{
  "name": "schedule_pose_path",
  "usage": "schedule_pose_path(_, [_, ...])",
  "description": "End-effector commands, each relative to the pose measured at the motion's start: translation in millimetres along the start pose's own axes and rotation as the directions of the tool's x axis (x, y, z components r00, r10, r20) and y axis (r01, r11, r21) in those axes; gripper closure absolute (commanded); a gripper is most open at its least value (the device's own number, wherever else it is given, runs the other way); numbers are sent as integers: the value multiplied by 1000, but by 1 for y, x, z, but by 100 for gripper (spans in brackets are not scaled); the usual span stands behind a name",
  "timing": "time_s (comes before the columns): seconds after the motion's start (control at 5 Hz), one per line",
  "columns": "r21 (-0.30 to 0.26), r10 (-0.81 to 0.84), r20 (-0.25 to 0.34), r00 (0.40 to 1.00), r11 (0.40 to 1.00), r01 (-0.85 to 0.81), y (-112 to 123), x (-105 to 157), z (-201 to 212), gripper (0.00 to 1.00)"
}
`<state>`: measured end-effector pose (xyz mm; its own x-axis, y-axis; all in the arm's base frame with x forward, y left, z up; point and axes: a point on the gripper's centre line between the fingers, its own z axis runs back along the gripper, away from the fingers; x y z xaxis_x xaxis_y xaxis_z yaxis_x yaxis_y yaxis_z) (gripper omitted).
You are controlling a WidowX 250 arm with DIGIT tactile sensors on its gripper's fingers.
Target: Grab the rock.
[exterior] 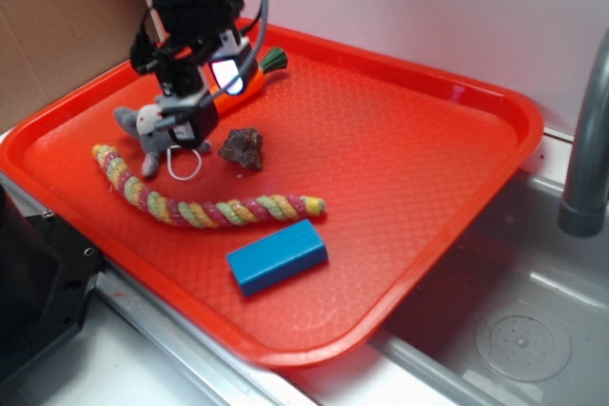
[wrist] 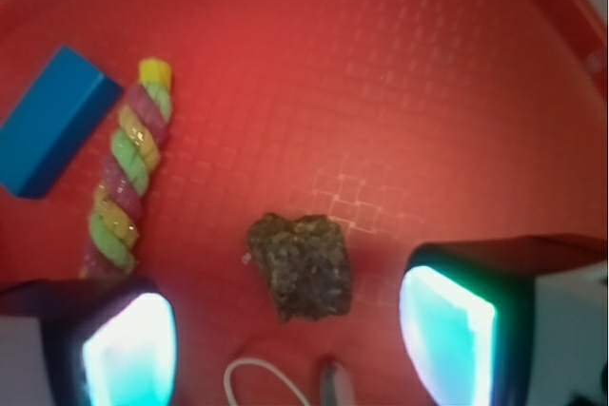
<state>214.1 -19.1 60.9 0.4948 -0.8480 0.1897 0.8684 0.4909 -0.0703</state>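
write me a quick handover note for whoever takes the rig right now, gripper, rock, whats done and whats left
Gripper: open, holding nothing, low over the red tray.
Rock: lying on the tray, in line with the gap between the fingers in the wrist view, untouched. The grey plush mouse sits just beside it, under the arm.
Done: approach and rough line-up.
Left: lower around the rock, close, lift. Avoid the mouse and its white string.

One camera stands outside me, high at the front, looking down across the whole red tray (exterior: pixel 457 92) with my arm at the frame's upper left. The other rides my wrist, facing straight down and close. Both catch the rock (exterior: pixel 242 147) (wrist: pixel 303 265), twisted rope (exterior: pixel 205 203) (wrist: pixel 127 178) and blue block (exterior: pixel 277 255) (wrist: pixel 52 121)
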Motion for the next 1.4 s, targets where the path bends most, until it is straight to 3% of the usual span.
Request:
schedule_pose_path(0.0, [21,-20,-98,995,1000,22,-8,11,-37,0])
schedule_pose_path(0.2, [27,-1,-124,992,1000,5,-9,12,-46,30])
schedule_pose_path(0.4, [40,8,-125,992,999,-3,-9,11,-45,100])
schedule_pose_path(0.6, [56,32,-125,992,998,-25,-8,7,-37,100])
schedule_pose_path(0.8, [48,260,-148,954,965,-256,6,15,-3,100])
schedule_pose_path(1.0, [118,493,-146,858,870,-479,17,24,39,100])
schedule_pose_path(1.2, [173,693,-117,711,719,-673,23,28,76,100])
